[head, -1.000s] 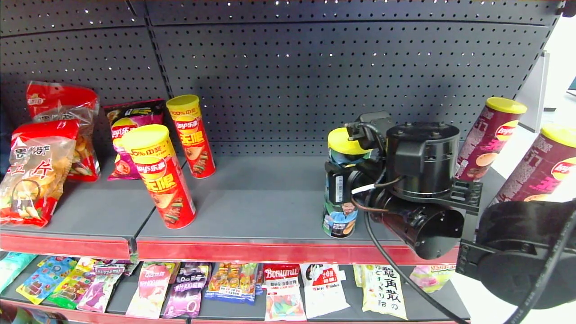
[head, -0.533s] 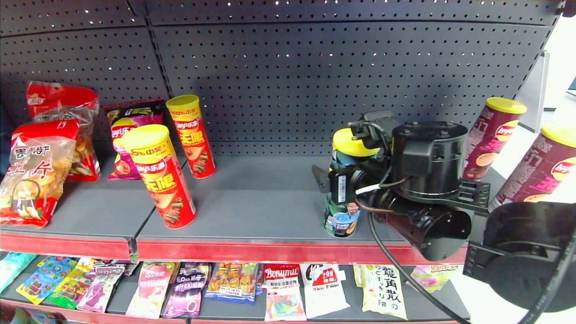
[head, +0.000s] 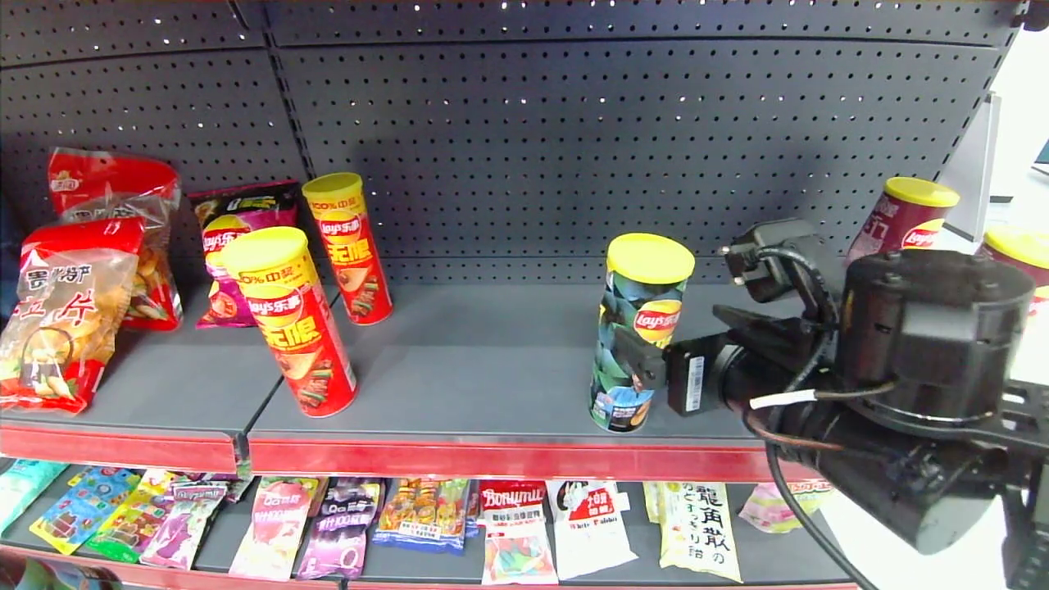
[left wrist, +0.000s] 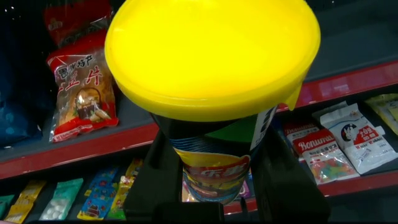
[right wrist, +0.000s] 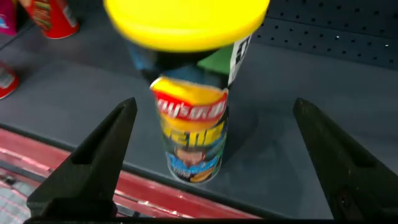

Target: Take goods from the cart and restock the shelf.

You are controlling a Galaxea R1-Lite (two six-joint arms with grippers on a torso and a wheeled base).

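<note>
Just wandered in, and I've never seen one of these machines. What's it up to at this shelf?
A two-armed robot is restocking a shop shelf. One yellow-lidded chip can stands upright near the shelf's front edge. The right gripper is open before it, its fingers clear of the can. The left gripper is shut on a second can, held back from the shelf and not yet placed.

1. Grey shelf [head: 492, 352], red front edge.
2. Left end: two red bags [head: 65, 319], a purple bag [head: 238, 238], two upright red tubes [head: 291, 319].
3. Near the front edge: a blue tube [head: 635, 328], upright.
4. Right end: maroon tubes [head: 901, 217].
</note>
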